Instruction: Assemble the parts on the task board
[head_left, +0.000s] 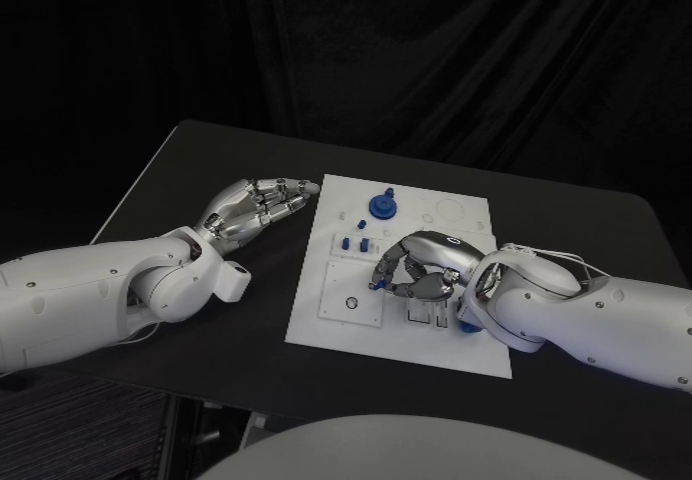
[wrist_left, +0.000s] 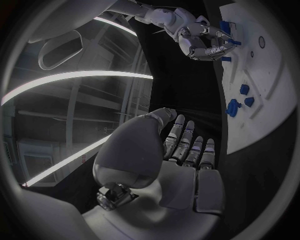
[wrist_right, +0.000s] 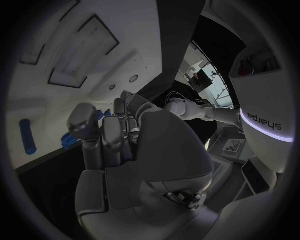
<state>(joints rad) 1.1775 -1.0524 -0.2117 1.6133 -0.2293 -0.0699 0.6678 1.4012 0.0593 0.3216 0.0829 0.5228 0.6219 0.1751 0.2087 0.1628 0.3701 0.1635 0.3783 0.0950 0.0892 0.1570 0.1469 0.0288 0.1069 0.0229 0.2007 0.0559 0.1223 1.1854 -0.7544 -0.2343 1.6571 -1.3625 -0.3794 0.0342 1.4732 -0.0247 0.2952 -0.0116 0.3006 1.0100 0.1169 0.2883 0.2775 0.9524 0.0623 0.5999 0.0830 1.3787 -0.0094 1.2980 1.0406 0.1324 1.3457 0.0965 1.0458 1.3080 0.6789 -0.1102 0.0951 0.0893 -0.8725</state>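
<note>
While right hand (head_left: 418, 268) curls over task board (head_left: 433, 345) | grasp unclear | left hand (head_left: 257, 208) spread

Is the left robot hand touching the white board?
Apart. The head view shows the left robot hand over black table, with a dark strip between its fingertips and the white board's edge.

You see the task board (head_left: 335, 325), a flat white plate lying in the middle of the bench. A round blue part (head_left: 384, 206) stands up near its far edge. Just below that, small blue parts (head_left: 351, 243) sit close together in a little group. Another blue piece (wrist_right: 26, 136) lies flat on the board near its edge.
</note>
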